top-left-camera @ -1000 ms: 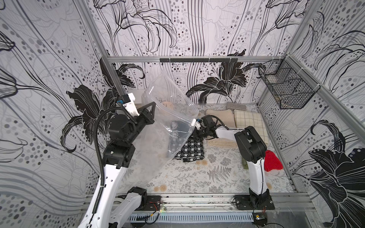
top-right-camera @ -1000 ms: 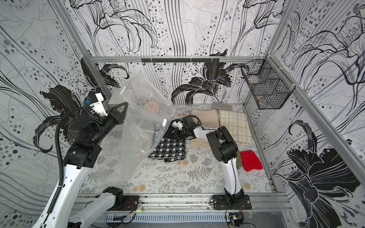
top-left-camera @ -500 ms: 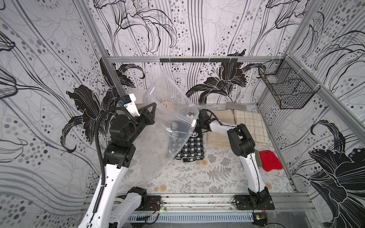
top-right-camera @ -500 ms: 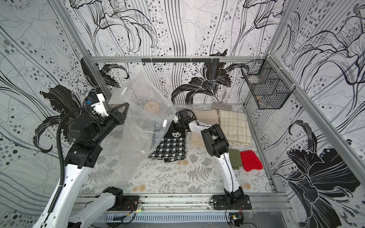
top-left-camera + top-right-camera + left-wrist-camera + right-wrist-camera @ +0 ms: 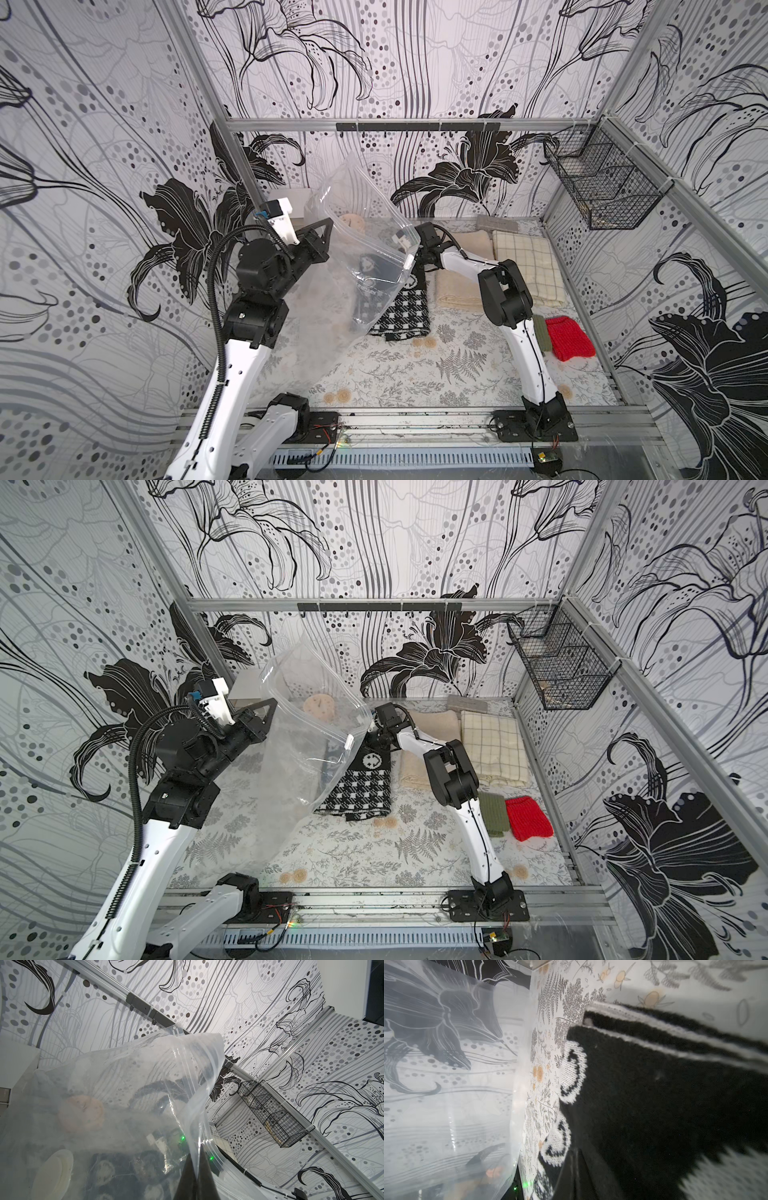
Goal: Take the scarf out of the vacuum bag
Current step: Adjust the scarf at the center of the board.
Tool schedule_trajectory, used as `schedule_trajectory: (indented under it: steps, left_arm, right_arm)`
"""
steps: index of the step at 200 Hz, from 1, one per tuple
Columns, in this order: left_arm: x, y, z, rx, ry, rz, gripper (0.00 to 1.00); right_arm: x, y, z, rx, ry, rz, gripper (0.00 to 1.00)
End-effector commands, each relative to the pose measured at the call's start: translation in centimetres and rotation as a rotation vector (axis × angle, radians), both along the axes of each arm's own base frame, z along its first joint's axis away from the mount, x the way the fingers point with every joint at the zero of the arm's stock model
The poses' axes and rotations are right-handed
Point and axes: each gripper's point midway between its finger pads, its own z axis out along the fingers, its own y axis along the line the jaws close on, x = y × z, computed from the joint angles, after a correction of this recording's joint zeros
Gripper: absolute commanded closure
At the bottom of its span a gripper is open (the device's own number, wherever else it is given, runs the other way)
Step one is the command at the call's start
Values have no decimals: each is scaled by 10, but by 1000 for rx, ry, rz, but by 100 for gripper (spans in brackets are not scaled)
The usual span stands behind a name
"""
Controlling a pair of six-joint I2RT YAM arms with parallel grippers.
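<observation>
Aluminium rail (image 5: 415, 428) nearest, with both arm bases on it. Beyond, floral tablecloth (image 5: 415, 374); off to the right, red knit (image 5: 567, 336) just beside an olive folded piece (image 5: 540, 334). Then the scarf (image 5: 405, 316), black-and-white checked, flat on the cloth, near end out in the open, far end under the rim of the vacuum bag (image 5: 357, 232) (inside or merely behind the plastic: cannot tell). Bag up off the table and tilted, mouth toward the right arm, white zip slider (image 5: 349, 742) on the rim. Clenched on the clear film and holding it aloft: left gripper (image 5: 196, 1159). Closed too: right gripper (image 5: 575, 1159), tips at the scarf's black knit; whether gripping the yarn, touching it or clear of it, cannot tell. Farther back, cream folded cloth (image 5: 461, 266) and checked cloth (image 5: 528, 266) side by side; wire basket (image 5: 602, 187) on the right wall.
</observation>
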Motion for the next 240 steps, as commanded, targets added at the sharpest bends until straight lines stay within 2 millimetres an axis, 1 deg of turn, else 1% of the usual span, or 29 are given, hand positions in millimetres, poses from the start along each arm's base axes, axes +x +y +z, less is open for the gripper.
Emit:
schedule_trajectory:
  steps: [1,7,11,12,14,15,18,19,21,22,23,33,36,43,56,80,111,131,148,163,164,168,183,191,200,202,205,215,240]
  left_arm:
    - [2,-2,10,17,-59,-16,100]
    - [2,-3,10,17,-58,-21,100]
    - [3,-4,10,17,-58,-24,100]
    - [3,-4,10,17,-57,-24,100]
    - [3,-4,10,17,-58,-27,100]
    - [3,-4,10,16,-58,-29,100]
    - [2,-5,10,16,-61,-30,100]
    - [3,-4,10,16,-60,-30,100]
    - [2,-5,10,13,-61,-31,100]
    - [3,-5,10,13,-59,-32,100]
    - [3,-5,9,12,-59,-32,100]
    - [3,-6,9,5,-58,-36,100]
    - [2,-6,9,4,-61,-40,100]
    - [3,-7,7,1,-55,-46,100]
    - [6,-8,4,-3,-48,-51,100]
    - [11,-11,-4,-6,-33,-61,100]
    - [16,-12,-13,2,-5,-62,100]
    - [21,-13,-21,6,21,-62,100]
    - [25,-17,-28,9,40,-76,100]
    - [29,-21,-35,11,55,-82,100]
    - [29,-21,-35,11,56,-82,100]
    - [29,-22,-37,12,60,-84,100]
    - [30,-23,-40,16,64,-79,100]
    - [29,-24,-40,22,64,-77,100]
    - [28,-25,-38,31,62,-73,100]
    - [28,-25,-37,33,61,-72,100]
    - [28,-26,-37,36,61,-73,100]
    - [27,-27,-34,54,57,-67,100]
    - [27,-31,-32,87,64,-59,100]
  right_arm:
    - [12,-24,50,-3,-80,-37,100]
    - [16,-33,50,-8,-74,-57,100]
    - [18,-39,55,-5,-78,-69,100]
    - [17,-41,52,-9,-71,-71,100]
    - [18,-44,52,-11,-72,-78,100]
    - [19,-46,56,-8,-80,-82,100]
    - [20,-51,56,-16,-77,-95,100]
    - [20,-53,52,-22,-69,-99,100]
    - [20,-57,53,-27,-71,-108,100]
    - [21,-59,57,-27,-79,-113,100]
    - [21,-61,53,-34,-72,-117,100]
    - [21,-78,56,-61,-84,-154,100]
    - [21,-82,61,-67,-96,-165,100]
    - [17,-95,56,-102,-89,-192,100]
    - [12,-111,68,-124,-118,-233,100]
    - [-3,-138,75,-173,-142,-308,100]
    - [-21,-179,74,-191,-135,-425,100]
    - [-36,-199,70,-199,-122,-461,100]
    - [-48,-206,65,-219,-116,-461,100]
    - [-57,-208,50,-233,-83,-457,100]
    - [-58,-208,55,-229,-94,-460,100]
    - [-60,-210,57,-227,-96,-465,100]
    - [-65,-212,43,-238,-67,-469,100]
    - [-67,-210,37,-236,-51,-466,100]
    - [-68,-208,36,-221,-41,-460,100]
    - [-69,-208,27,-228,-19,-456,100]
    - [-69,-207,24,-224,-10,-452,100]
    - [-71,-200,25,-187,-2,-426,100]
    - [-81,-190,34,-156,7,-372,78]
